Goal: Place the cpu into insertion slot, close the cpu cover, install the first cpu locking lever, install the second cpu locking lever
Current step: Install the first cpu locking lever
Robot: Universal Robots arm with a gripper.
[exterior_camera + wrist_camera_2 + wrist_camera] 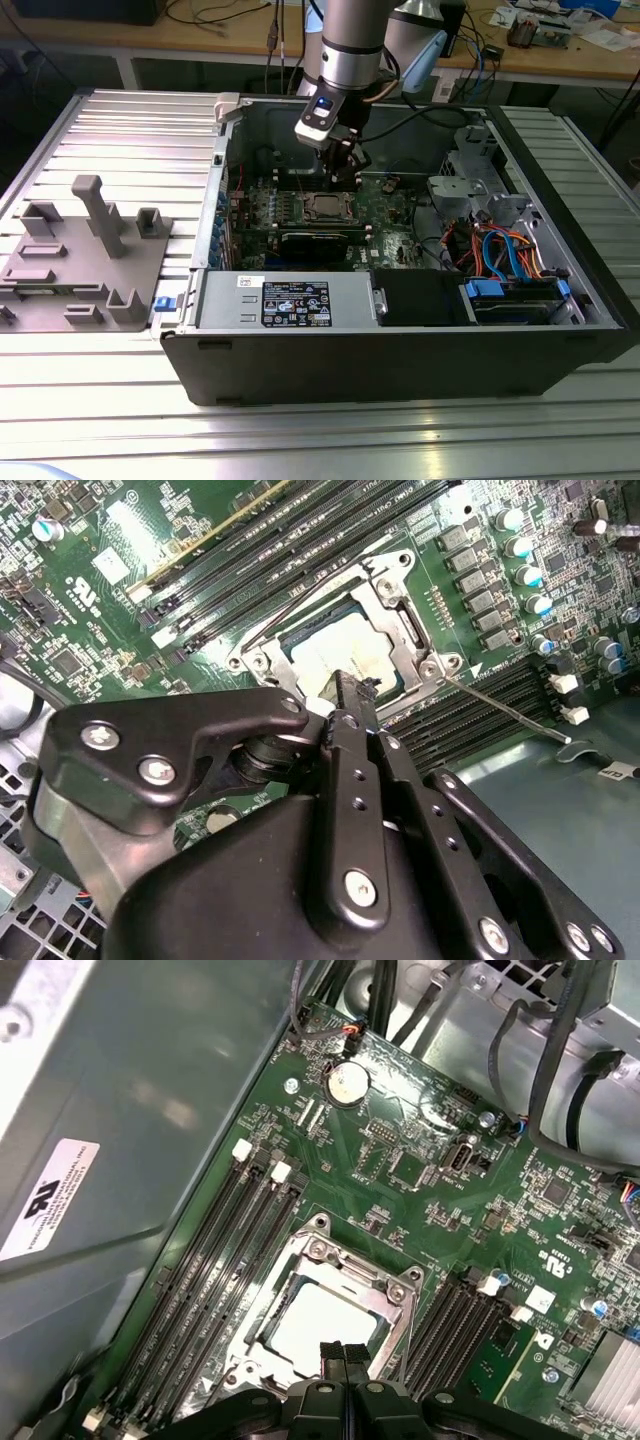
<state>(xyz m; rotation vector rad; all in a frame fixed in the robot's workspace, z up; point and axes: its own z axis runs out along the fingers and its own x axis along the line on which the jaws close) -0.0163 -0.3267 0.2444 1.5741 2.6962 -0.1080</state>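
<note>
The cpu (322, 1322) lies flat in the insertion slot (300, 1260) on the green motherboard; its pale top shows through the window of the cpu cover (395, 615), which lies down over it. In the exterior view the cpu (325, 207) sits mid-board. A thin locking lever (505, 710) sticks out from one socket corner across the memory slots. A second thin lever (310, 595) runs along the opposite side of the socket. My gripper (350, 683) (343, 1348) is shut with nothing in it, its tips just above the cover's edge. It hangs over the socket's far side (345, 170).
The open computer case (600, 320) walls in the board. Long memory slots (210, 1270) flank the socket on both sides. A black card (315, 243) lies in front of the socket, cables (500, 250) and drive bays at the exterior view's right. A grey fixture (90, 260) stands outside.
</note>
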